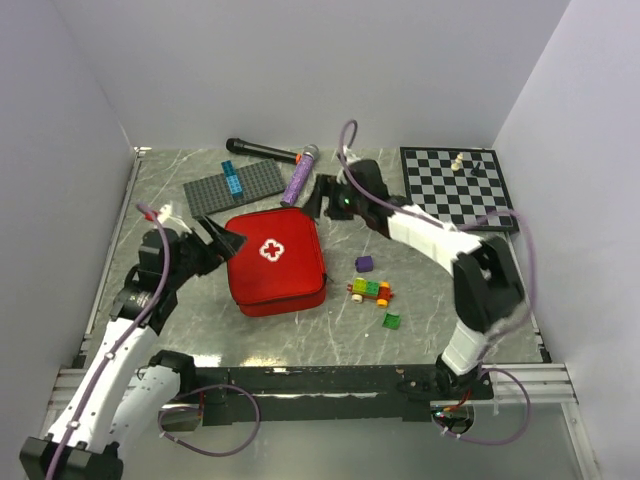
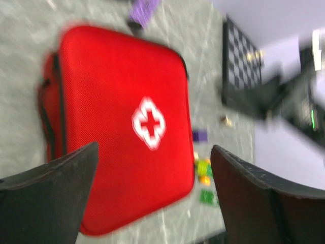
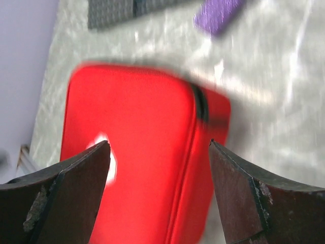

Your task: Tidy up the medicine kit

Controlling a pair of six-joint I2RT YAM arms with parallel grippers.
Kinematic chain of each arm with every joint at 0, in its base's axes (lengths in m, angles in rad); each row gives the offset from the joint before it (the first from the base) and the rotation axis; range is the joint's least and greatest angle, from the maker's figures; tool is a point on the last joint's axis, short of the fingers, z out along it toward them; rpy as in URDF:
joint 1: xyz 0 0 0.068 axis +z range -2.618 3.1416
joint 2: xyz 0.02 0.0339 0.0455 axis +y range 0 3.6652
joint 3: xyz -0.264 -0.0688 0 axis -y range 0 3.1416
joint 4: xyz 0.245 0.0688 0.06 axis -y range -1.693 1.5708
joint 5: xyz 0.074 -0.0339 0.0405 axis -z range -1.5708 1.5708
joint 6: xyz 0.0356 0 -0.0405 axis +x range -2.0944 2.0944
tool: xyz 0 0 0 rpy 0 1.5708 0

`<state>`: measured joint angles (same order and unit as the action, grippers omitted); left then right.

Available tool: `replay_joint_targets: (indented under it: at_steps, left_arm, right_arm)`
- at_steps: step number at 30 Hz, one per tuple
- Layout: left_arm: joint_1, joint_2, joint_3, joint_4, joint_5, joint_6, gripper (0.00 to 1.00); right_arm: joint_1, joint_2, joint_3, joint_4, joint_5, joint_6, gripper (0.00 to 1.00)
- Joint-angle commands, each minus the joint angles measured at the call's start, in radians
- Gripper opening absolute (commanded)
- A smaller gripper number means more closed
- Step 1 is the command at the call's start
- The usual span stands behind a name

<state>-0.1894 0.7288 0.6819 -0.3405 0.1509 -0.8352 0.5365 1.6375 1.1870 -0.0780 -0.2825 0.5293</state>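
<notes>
The dark fingers of the left gripper are seen closest in its wrist view, spread wide with nothing held between them. The medicine kit is framed in the gap, lying flat with its white cross upward. The kit is placed near the middle of the table, and the left gripper is positioned at its left far corner; contact cannot be judged. The right gripper is held just beyond the kit's far edge, likewise wide open and empty. A grey baseplate and a purple tube lie behind the kit, a chessboard to the far right, and small coloured bricks beside its right edge.
</notes>
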Motion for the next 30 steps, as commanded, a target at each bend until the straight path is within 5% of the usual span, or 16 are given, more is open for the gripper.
replay_joint_targets:
  at_steps: [1, 9, 19, 30]
  left_arm:
    - [-0.132, -0.040, -0.019, -0.069, 0.041, -0.022, 0.86]
    - [-0.398, 0.090, 0.061, -0.144, 0.114, 0.060, 0.61]
    - [-0.429, 0.307, 0.013, -0.152, 0.245, 0.163, 0.23]
    - [-0.438, 0.422, 0.024, -0.173, 0.191, 0.176, 0.14]
  right_arm:
    - [-0.038, 0.209, 0.196, 0.072, -0.079, -0.034, 0.84]
    - [-0.056, 0.455, 0.440, 0.027, -0.262, -0.086, 0.85]
    - [-0.063, 0.421, 0.327, 0.105, -0.395, -0.095, 0.84]
    - [-0.073, 0.323, 0.099, 0.227, -0.471, -0.037, 0.78]
